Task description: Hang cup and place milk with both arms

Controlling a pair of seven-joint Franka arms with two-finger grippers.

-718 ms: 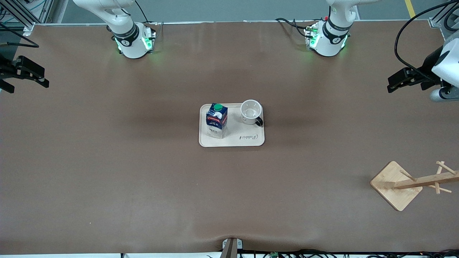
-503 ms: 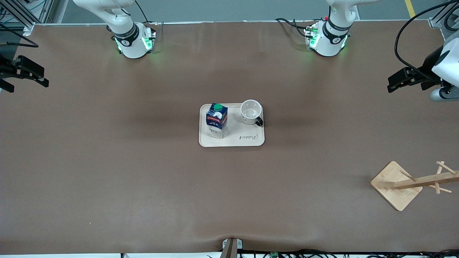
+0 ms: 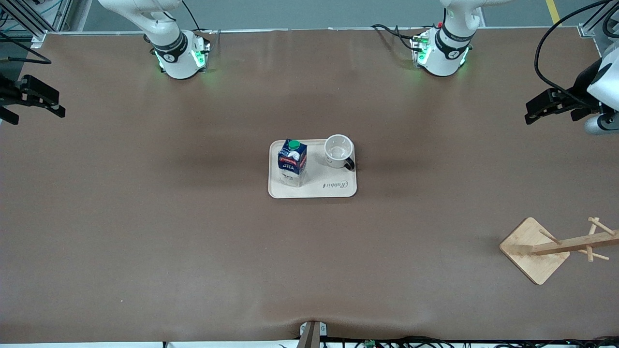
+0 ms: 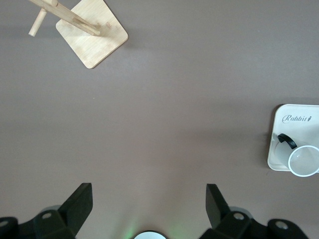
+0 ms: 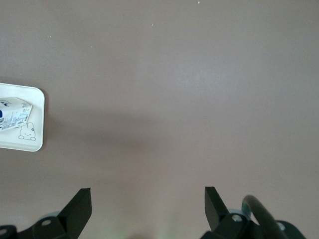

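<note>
2 things stand on the cream tray (image 3: 338, 191) in the middle of the brown tabletop (image 3: 193, 232): the milk (image 3: 292, 163) and the cup (image 3: 338, 151). the milk stands upright on the part of the tray toward the right arm's end, green cap up, dark-blue top over a white lower part. the cup sits upright just beside it on the part toward the left arm's end, its mouth open upward and showing a bare white inside, its black handle pointing toward the front camera and the left arm's end. the 2 are close but apart. the tray carries the word "rabbit" on its bare part, nearer to the front camera than the cup.

the left gripper (image 3: 540, 109) hangs in the air over the left arm's end of the tabletop, well apart from the tray, its jaws spread wide and holding nothing; in the left wrist view both fingers (image 4: 79, 204) frame bare tabletop, with the cup and a corner of the tray off to one side. the right gripper (image 3: 34, 99) hangs over the right arm's end of the tabletop, likewise well apart from the milk, jaws wide and holding nothing.

1 wooden cup rack (image 3: 556, 246) with pegs on a square base stands near the left arm's end, nearer to the front camera than the left gripper and the tray.
</note>
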